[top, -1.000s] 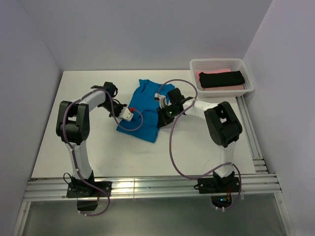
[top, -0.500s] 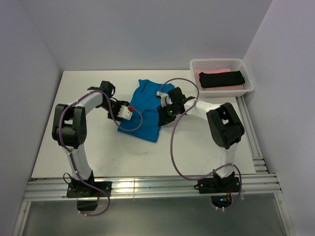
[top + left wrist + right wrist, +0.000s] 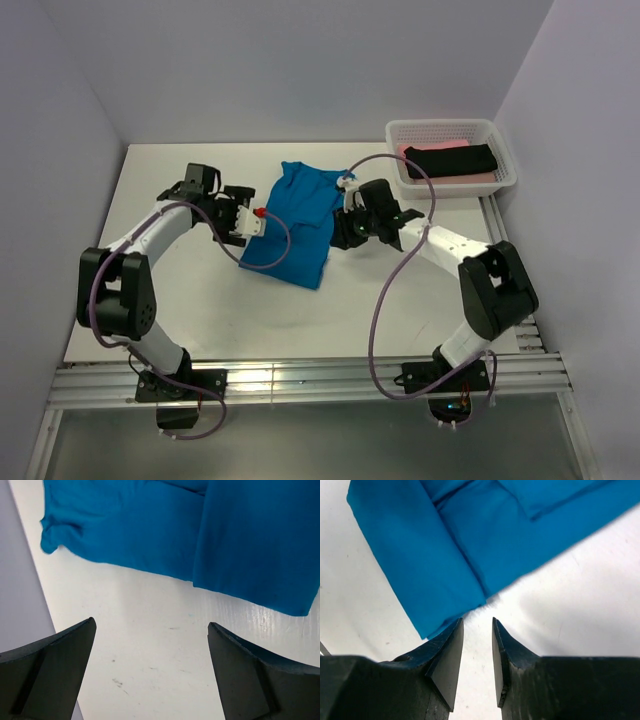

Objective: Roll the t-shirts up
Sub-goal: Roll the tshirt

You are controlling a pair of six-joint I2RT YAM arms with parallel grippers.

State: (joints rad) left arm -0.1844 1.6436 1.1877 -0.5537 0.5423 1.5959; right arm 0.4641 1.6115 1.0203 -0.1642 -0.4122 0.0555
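A bright blue t-shirt (image 3: 295,225) lies on the white table, folded into a long strip. My left gripper (image 3: 243,213) hovers just off the strip's left edge. In the left wrist view this gripper (image 3: 151,623) is wide open over bare table, with the blue t-shirt (image 3: 250,540) ahead of it. My right gripper (image 3: 343,232) sits at the strip's right edge. Seen from the right wrist, it (image 3: 477,620) is open by a narrow gap with nothing in it, and the blue t-shirt (image 3: 445,545) lies just beyond its fingertips. A black t-shirt (image 3: 450,160) lies on a pink one (image 3: 470,178).
A white mesh basket (image 3: 440,125) at the back right corner holds the black and pink cloth. Purple cables loop from both arms over the table. Walls close in the left, back and right. Metal rails run along the near and right edges.
Both grippers have let go of the blue t-shirt and drawn back from it, the left to the left and the right to the right. The left jaws opened wide, the right a little.
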